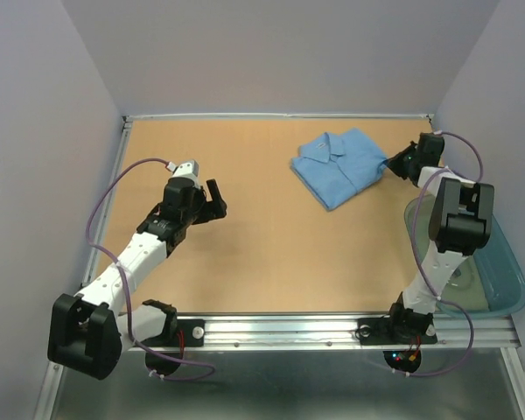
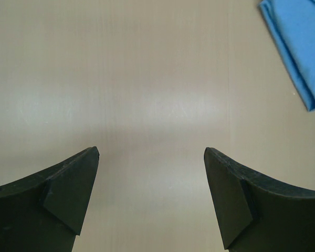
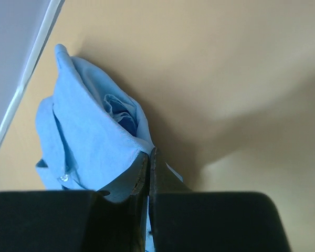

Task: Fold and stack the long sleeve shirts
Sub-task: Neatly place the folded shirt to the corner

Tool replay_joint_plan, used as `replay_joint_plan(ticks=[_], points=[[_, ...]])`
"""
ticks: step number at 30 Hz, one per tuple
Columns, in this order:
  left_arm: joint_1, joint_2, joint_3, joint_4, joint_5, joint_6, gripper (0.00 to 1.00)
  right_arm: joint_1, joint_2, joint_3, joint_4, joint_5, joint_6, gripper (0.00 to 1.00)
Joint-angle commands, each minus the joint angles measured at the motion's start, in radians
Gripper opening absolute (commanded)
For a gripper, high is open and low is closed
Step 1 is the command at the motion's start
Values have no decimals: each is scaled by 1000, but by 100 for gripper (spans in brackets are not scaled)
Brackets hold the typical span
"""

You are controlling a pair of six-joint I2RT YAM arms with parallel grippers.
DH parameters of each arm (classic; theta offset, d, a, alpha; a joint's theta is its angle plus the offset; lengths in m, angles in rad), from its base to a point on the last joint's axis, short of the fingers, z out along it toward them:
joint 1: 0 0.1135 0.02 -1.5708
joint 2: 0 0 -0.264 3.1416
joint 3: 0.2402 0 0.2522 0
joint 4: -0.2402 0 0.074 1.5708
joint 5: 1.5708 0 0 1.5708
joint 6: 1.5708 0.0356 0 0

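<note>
A light blue long sleeve shirt (image 1: 339,166) lies folded, collar up, at the far right of the brown table. My right gripper (image 1: 394,164) is at the shirt's right edge, shut on a fold of its cloth (image 3: 102,142); the pinched edge shows at the fingertips (image 3: 148,155). My left gripper (image 1: 212,203) is open and empty, hovering over bare table left of centre. In the left wrist view a corner of the shirt (image 2: 299,47) shows at the top right, well away from the open fingers (image 2: 71,189).
A translucent teal plastic tub (image 1: 499,276) stands at the right near edge, partly behind the right arm. A metal rail (image 1: 332,331) runs along the table's near edge. Grey walls enclose the far, left and right sides.
</note>
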Motion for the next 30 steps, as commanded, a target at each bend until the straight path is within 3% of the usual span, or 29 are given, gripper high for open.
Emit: replay_joint_plan(ticks=[1, 7, 13, 21, 22, 24, 25, 30], points=[[27, 13, 0, 46, 45, 30, 94, -115, 52, 103, -2, 44, 28, 1], [56, 24, 0, 60, 61, 30, 94, -209, 135, 230, -41, 94, 66, 0], [80, 47, -2, 70, 82, 28, 94, -260, 168, 241, -47, 130, 140, 1], [87, 51, -6, 71, 93, 26, 94, -261, 154, 207, -48, 64, 155, 1], [88, 48, -5, 73, 94, 26, 94, -261, 143, 200, -48, 56, 149, 15], [88, 48, -6, 71, 96, 26, 94, -261, 114, 184, -53, 51, 112, 30], [88, 48, -6, 74, 98, 26, 94, -260, 78, 175, -61, 59, 94, 44], [88, 28, -11, 77, 104, 23, 94, -251, -19, 198, -162, 82, -91, 66]])
